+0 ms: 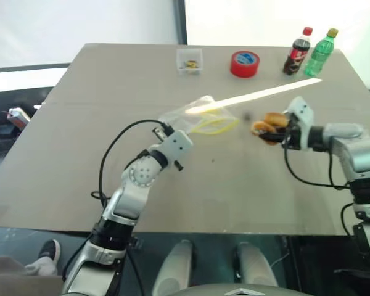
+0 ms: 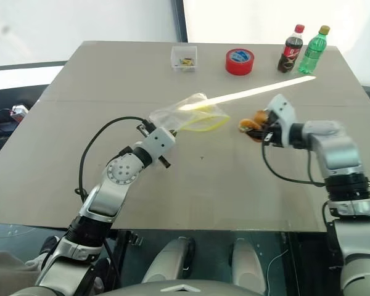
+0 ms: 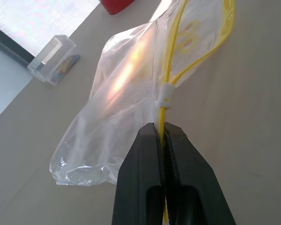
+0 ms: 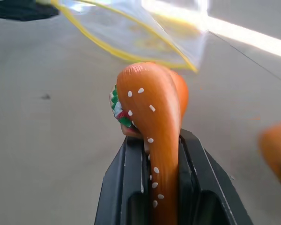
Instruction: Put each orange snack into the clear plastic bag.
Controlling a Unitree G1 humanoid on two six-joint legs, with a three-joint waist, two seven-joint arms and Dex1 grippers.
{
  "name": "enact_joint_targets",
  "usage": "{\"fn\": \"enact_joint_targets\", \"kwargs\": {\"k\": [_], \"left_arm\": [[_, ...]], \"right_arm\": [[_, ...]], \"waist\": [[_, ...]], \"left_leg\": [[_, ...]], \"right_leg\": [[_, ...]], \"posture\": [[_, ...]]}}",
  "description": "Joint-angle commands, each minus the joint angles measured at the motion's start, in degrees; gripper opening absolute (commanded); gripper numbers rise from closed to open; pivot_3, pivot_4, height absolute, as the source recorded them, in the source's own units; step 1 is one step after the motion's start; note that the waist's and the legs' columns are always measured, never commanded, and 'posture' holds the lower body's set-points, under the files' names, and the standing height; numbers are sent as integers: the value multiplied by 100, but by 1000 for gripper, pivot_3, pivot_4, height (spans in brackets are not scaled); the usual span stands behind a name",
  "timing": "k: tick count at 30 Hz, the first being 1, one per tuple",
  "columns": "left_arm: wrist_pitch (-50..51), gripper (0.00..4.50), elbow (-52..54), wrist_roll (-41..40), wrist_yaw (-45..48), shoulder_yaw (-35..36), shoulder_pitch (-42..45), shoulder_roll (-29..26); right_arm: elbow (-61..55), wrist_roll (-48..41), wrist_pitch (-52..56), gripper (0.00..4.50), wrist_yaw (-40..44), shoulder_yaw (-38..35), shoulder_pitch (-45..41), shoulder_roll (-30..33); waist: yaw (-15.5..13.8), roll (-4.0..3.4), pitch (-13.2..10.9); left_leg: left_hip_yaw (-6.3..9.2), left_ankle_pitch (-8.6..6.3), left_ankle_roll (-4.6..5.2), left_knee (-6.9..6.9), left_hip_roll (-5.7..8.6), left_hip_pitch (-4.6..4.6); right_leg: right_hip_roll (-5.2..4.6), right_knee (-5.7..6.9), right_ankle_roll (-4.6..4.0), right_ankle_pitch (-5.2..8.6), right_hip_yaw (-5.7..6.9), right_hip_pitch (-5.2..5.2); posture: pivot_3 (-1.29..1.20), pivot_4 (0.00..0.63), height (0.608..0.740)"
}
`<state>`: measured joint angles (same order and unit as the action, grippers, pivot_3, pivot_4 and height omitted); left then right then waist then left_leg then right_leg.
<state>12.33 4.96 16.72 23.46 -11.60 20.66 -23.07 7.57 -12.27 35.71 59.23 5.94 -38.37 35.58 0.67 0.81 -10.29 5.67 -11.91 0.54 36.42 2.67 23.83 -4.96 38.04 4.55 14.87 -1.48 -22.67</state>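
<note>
Neither snack is bagged yet. The left hand (image 3: 163, 140) pinches the clear plastic bag (image 1: 200, 117) by its yellow edge mid-table. The right hand (image 4: 161, 140) grips one orange snack (image 4: 152, 122) just right of the bag; the other orange snack (image 4: 276, 154) seemingly lies beside it.

The clear plastic bag (image 1: 200, 116) lies mid-table (image 1: 80, 166), one edge in the left gripper (image 3: 163, 129). To its right, the right gripper (image 4: 161, 140) holds an orange snack (image 4: 152, 122) above the table, a second snack (image 1: 259, 129) beside it. Along the far edge (left to right): small box (image 1: 189, 61), tape roll (image 1: 244, 63), two bottles (image 1: 297, 51).
</note>
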Motion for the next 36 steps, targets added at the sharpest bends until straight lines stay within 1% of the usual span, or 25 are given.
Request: {"fn": "enact_joint_targets", "kwargs": {"k": [1,3,7,13,20,24,28,32,36], "left_arm": [[-208,0,68,-33,8,-21,135,29],[-294,0,95,-73,42,-26,143,33],[-521,0,134,-115,201,-117,174,8],[-752,0,194,-59,401,-263,74,-89],[-915,0,54,90,410,-350,146,-110],[-1027,0,-15,160,442,-430,179,-151],[-1060,0,-94,247,402,-422,194,-211],[-1124,0,-169,233,402,-388,183,-236],[-1214,0,-207,217,411,-383,177,-259]], "right_arm": [[-320,283,-249,154,-287,355,-163,-215],[-153,504,-351,154,-501,563,-370,-415],[302,933,-642,154,-740,876,-672,-598],[656,981,-490,154,-842,851,-944,-849],[604,906,-299,154,-646,830,-1028,-845],[499,676,138,154,-608,651,-1083,-881],[233,107,860,154,-430,339,-1066,-908],[385,-530,2571,154,-992,-412,-1315,-1263],[653,-1007,3470,154,-1335,-1085,-1574,-1512]], "waist": [[3,0,0],[8,0,0],[17,0,0],[19,0,0],[20,-1,0],[21,-1,0],[25,-2,-1],[36,-2,0],[25,-2,0]], "left_leg": [[0,0,0,0,1,0],[-1,1,-2,0,1,0],[-1,9,-15,0,2,0],[-2,9,-16,-2,2,1],[-1,4,-7,-3,2,1],[-1,4,-6,-3,2,1],[-1,1,-2,-3,2,1],[-1,0,0,-3,1,0],[3,0,0,-4,1,0]], "right_leg": [[0,0,0,0,1,0],[0,0,0,0,0,0],[0,3,0,0,-1,-6],[0,0,0,0,-1,-6],[1,1,0,0,-1,-7],[1,2,0,0,-1,-7],[1,2,0,0,-1,-7],[1,5,-1,0,-3,-7],[1,9,-1,0,-2,-9]], "posture": [[0,150,740],[0,150,740],[0,150,740],[0,150,740],[0,150,740],[0,150,740],[0,150,740],[0,150,740],[0,150,740]]}}
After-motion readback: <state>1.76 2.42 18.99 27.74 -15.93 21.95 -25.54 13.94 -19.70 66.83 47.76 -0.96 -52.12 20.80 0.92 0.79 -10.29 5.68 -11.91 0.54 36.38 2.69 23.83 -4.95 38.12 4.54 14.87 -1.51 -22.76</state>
